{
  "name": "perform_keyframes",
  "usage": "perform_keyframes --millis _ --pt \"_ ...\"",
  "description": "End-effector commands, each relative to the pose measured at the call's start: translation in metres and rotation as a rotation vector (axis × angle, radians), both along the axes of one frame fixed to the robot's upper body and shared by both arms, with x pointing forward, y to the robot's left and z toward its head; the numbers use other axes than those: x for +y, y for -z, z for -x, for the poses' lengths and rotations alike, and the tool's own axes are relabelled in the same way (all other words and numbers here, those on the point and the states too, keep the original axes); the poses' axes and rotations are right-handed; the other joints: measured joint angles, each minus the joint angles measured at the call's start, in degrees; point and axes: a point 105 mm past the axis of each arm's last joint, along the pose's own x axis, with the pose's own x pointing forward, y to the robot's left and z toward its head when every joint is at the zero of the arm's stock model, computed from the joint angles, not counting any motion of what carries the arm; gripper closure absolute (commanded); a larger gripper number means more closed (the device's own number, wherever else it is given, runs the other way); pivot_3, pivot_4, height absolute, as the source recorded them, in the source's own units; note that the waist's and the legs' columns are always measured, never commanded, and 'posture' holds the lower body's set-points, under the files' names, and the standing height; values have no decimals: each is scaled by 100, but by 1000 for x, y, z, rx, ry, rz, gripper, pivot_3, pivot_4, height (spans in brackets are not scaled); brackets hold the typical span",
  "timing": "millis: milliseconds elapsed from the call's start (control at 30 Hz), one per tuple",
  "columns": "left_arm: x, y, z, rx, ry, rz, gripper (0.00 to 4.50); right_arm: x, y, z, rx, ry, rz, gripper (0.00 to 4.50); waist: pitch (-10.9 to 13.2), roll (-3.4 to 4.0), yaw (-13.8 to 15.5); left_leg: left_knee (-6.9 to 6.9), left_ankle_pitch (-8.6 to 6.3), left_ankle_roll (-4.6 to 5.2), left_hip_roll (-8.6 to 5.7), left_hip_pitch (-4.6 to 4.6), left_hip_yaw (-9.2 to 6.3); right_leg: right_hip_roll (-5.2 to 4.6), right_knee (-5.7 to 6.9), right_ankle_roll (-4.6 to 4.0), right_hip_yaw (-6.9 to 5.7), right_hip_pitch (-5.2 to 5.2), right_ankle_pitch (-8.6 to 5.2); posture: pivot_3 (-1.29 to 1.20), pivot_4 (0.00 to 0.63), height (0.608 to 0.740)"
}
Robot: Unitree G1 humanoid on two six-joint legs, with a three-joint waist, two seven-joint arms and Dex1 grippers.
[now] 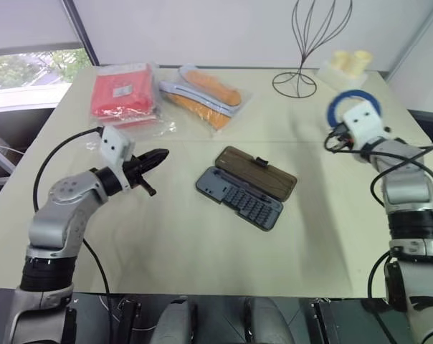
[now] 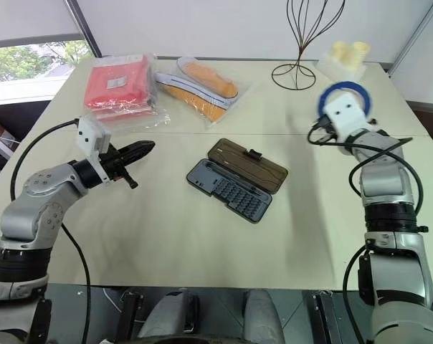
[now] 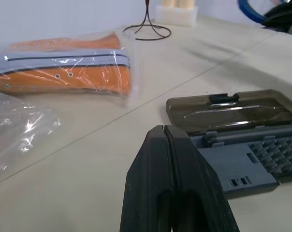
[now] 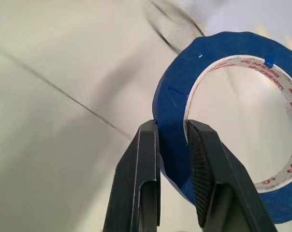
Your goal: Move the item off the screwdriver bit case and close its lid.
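R gripper (image 4: 172, 140): jaws clamped across the wall of the blue roll of tape w/ white inner core (image 4: 233, 106), one finger outside the ring, one inside; roll held up clear of the worktop (image 1: 202, 244), far right side, near the black wire stand (image 1: 310, 43) and pale foam block w/ yellowish cylinders (image 1: 349, 64). Judged: carried well off so it can't foul the lid's swing.

L gripper (image 3: 167, 140): jaws pressed together, empty, pointing level toward the case from its left, apart from it. Prob. staged to push the lid over.

Flat dark grey-blue plastic screwdriver bit case (image 1: 239, 198): mid-worktop, open, nothing on it, bit rows exposed. Smoky brown translucent lid (image 1: 261, 172) lies flat behind the tray, black latch at its far edge. Not yet closed.

Far left: red plastic-wrapped packet (image 1: 121, 91), orange wrapped packet (image 1: 206, 93), well apart from the case.
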Motion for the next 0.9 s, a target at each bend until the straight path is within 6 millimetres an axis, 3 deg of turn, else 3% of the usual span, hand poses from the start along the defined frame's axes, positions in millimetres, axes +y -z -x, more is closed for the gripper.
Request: perform_keyframes --millis 33,333,400,633,800,900 --pt "-4 -10 -1 -53 16 -11 4500 -34 -12 10 -42 181 -36 4197 0 2 -24 0 0 0 0 0 1 0 0 0 0 0 0 0 150 740" --pt "-4 -10 -1 -56 19 -13 4500 -82 19 31 54 521 -145 4197 -1 3 -19 0 0 1 1 0 3 0 3 0 1 -1 0 0 150 740" --pt "-3 -10 -1 -57 13 -14 4500 -86 28 33 82 564 -206 4197 -1 3 -23 0 0 1 1 0 2 0 4 0 1 0 0 0 150 740" --pt "-2 -10 0 -57 8 -15 4500 -89 35 33 98 605 -270 4197 -1 3 -29 0 0 1 1 0 4 1 4 0 1 0 0 0 150 740" --pt "-1 -9 0 -57 7 -16 4500 -88 32 31 91 587 -267 1896 -1 4 -26 0 0 1 1 0 3 1 3 1 1 1 0 0 150 740" --pt "-2 -10 0 -56 8 -15 4500 -89 28 31 77 584 -255 276 -1 4 -24 0 0 1 1 0 4 1 3 1 1 1 0 0 150 740"
